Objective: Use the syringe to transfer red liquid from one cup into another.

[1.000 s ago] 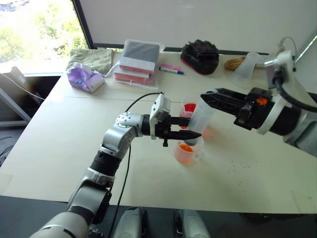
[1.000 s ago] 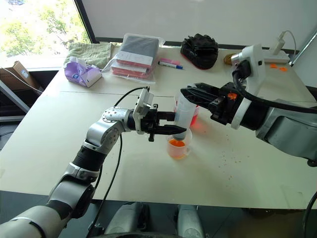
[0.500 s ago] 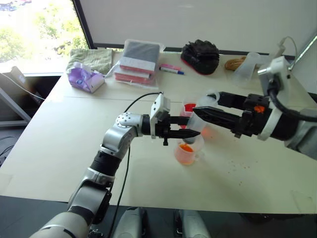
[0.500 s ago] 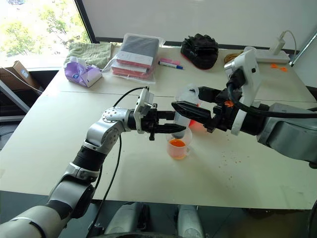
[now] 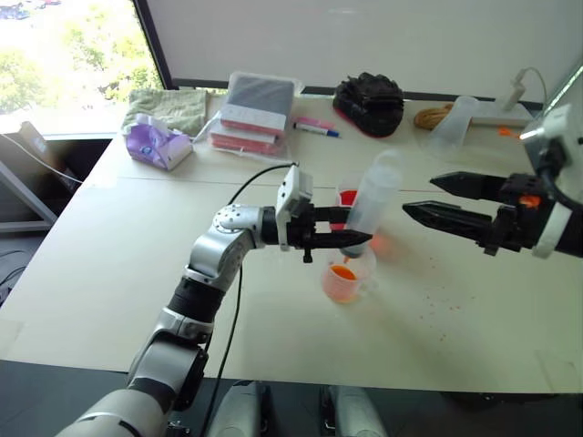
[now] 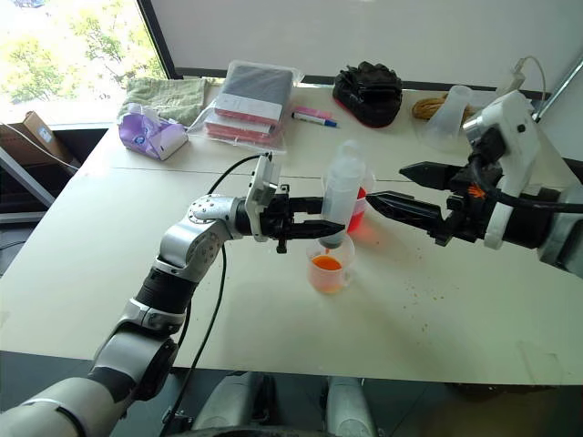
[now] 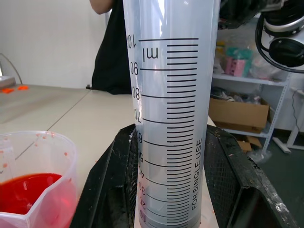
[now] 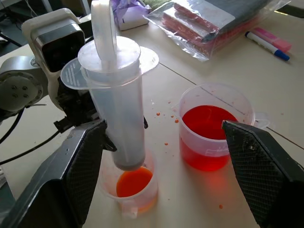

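My two head eyes are looking forward and down over the table (image 5: 109,273), sharing nearly the same spread. My left wrist camera is sitting very close behind the syringe (image 7: 171,118), facing level across the table. My right wrist camera is looking down past my right end effector (image 8: 166,171), sharing that syringe and the wider cup (image 8: 213,137).

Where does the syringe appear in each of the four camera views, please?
Left eye view: the syringe stands upright mid-picture, above the smaller beaker.
Right eye view: centre, between the two arms.
Left wrist view: its graduated barrel rises up the middle, clamped in the left tool.
Right wrist view: left of centre, tip down over orange liquid.
Shared landmark: the wider beaker of red liquid, just beside the syringe.
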